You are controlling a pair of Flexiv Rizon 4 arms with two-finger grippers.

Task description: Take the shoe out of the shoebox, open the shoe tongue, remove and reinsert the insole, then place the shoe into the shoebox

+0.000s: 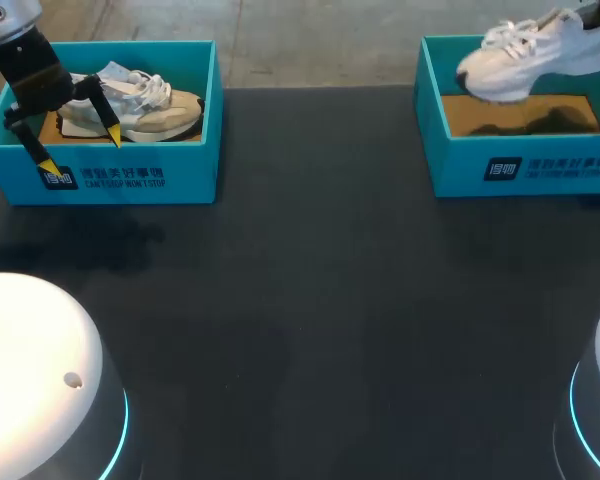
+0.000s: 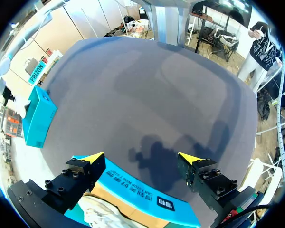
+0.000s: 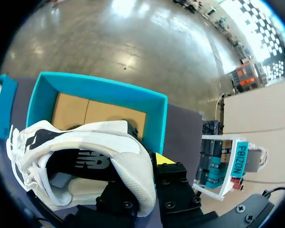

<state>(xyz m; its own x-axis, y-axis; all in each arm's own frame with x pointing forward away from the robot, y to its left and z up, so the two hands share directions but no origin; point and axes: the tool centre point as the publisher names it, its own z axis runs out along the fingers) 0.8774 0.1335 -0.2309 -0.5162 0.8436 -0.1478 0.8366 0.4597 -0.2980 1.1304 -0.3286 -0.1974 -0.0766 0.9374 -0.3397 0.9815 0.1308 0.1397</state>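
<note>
Above the dark table and the right teal cardboard shoebox, the white lace-up sneaker hangs clamped at its heel in my right gripper. I'd clear the box wall before lowering. My left gripper gapes empty over the left teal shoebox.

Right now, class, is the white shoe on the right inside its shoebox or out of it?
Out: the white shoe hangs above the right shoebox, whose bare cardboard floor shows beneath it.
</note>
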